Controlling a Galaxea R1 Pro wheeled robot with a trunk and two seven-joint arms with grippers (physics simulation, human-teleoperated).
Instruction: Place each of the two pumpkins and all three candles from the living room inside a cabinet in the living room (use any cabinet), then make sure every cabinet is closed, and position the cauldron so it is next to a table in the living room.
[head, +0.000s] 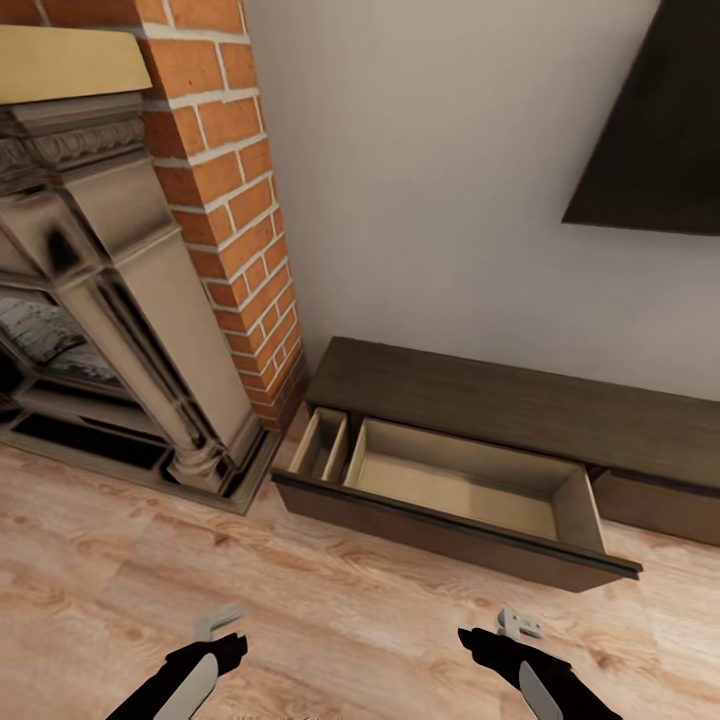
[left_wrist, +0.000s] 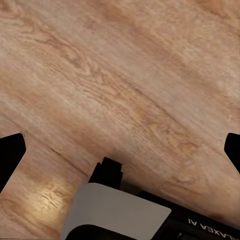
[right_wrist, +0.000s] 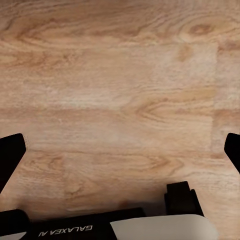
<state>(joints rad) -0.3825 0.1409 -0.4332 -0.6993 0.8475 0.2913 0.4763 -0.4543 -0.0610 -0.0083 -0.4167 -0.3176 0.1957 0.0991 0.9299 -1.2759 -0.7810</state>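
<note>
One cabinet (head: 500, 410) drawer (head: 450, 480), pulled out

A red brick chimney column (head: 235, 210) rises against the pale grey wall (head: 420, 170), its lower half fronted by an ornate grey fireplace (head: 110, 300) with carved mouldings and a dark opening — a tan mantel slab (head: 70, 62) sits on top. A flat black screen (head: 655, 130) hangs on the wall, well apart from the bricks. Light wood-grain floor (head: 330, 620) spreads below.
</note>
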